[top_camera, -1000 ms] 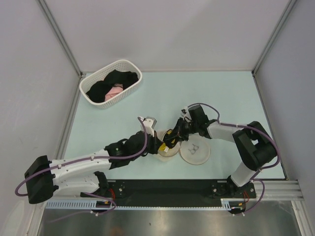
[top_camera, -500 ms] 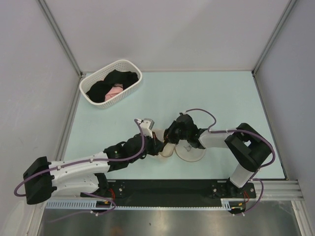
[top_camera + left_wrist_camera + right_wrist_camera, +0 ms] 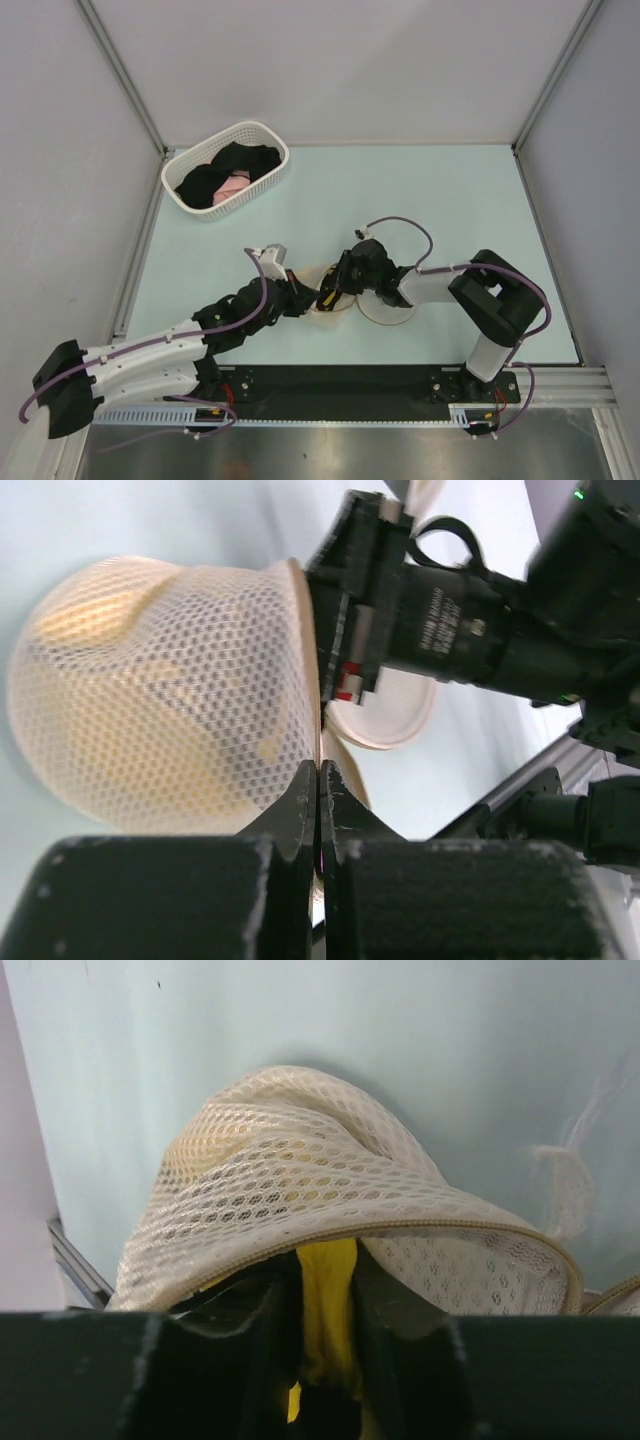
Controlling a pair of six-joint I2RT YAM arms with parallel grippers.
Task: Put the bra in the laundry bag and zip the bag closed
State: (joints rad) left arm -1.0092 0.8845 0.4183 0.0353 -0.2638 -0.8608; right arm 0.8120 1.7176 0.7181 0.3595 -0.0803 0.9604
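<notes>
The laundry bag [image 3: 330,300] lies open mid-table, one mesh dome [image 3: 160,690] tipped up on edge and the other half [image 3: 388,308] flat beside it. My left gripper [image 3: 320,780] is shut on the rim of the tipped dome and holds it up. My right gripper [image 3: 325,1310] is opening around the yellow bra [image 3: 325,1300] and reaches under the dome's zipper edge [image 3: 400,1228]. Yellow fabric shows through the mesh [image 3: 215,1145]. In the top view a bit of yellow and black strap [image 3: 328,296] shows between the two grippers. The rest of the bra is hidden.
A white slotted basket [image 3: 262,136] with black and pink garments [image 3: 228,178] stands at the back left. The right arm's body [image 3: 470,630] sits close against the dome's open side. Grey walls enclose the table on three sides.
Both grippers and the bag have shifted left. The right gripper has pushed the bra further under the dome, and the flat half is now mostly covered by the right arm.
</notes>
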